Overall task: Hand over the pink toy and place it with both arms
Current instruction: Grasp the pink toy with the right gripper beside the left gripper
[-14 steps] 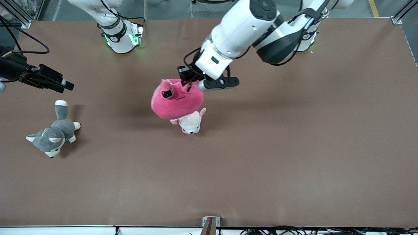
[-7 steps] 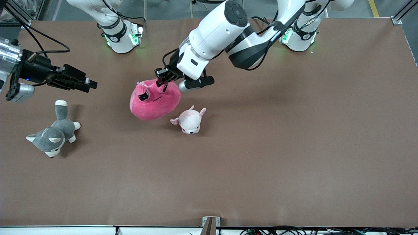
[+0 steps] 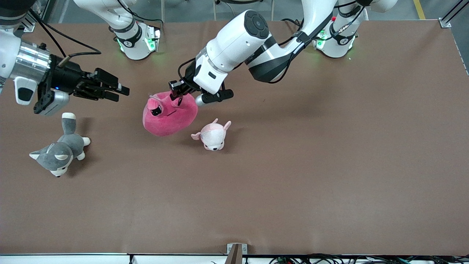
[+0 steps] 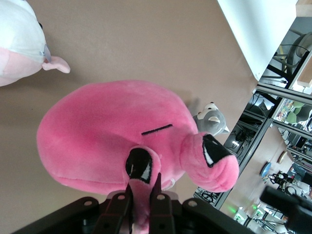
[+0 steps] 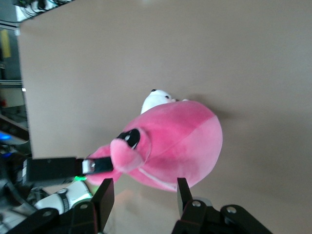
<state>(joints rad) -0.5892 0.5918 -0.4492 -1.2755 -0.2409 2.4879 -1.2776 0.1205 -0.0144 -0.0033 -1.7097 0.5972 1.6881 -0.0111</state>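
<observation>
The pink toy (image 3: 167,116), a large hot-pink blob plush with dark angry eyes, hangs above the table's middle. My left gripper (image 3: 178,91) is shut on a flap of it beside one eye, which the left wrist view shows pinched between the fingertips (image 4: 142,187), with the toy's body (image 4: 107,131) below. My right gripper (image 3: 119,92) is open and empty, in the air toward the right arm's end, pointing at the toy with a gap between. The right wrist view shows the toy (image 5: 175,141) ahead of my open right gripper (image 5: 144,187).
A small pale pink-and-white plush animal (image 3: 213,135) lies on the brown table (image 3: 329,146) beside the toy, nearer the front camera. A grey-and-white plush dog (image 3: 60,148) lies toward the right arm's end, under the right gripper's side.
My left gripper has carried the pink toy toward the right arm's end, off the pale plush animal. My right gripper has moved in toward the toy, closing the gap.
</observation>
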